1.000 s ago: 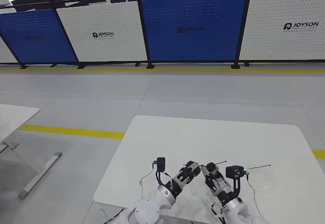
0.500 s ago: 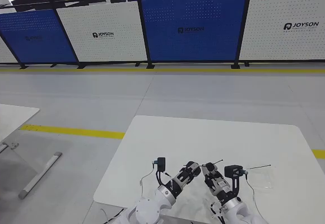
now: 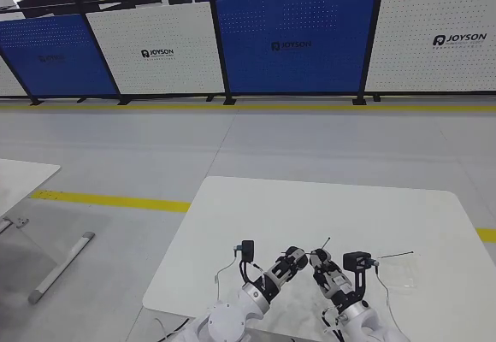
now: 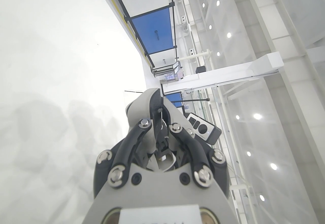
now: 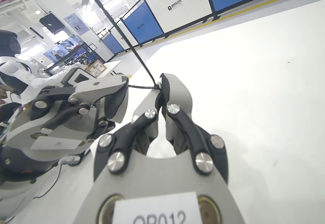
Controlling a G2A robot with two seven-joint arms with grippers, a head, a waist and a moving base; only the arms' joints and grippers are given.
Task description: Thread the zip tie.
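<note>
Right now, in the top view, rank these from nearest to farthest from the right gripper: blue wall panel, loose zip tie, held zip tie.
1. held zip tie: pinched in the right gripper.
2. loose zip tie: on the table, to its right.
3. blue wall panel: far beyond the table, at the back.

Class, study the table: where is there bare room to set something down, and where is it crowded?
Free: the table from the grippers out to its far edge, and the strip left of the left gripper. Crowded: the near middle, where it and the right gripper pinch the zip tie, and the spare tie and bag beside them.
</note>
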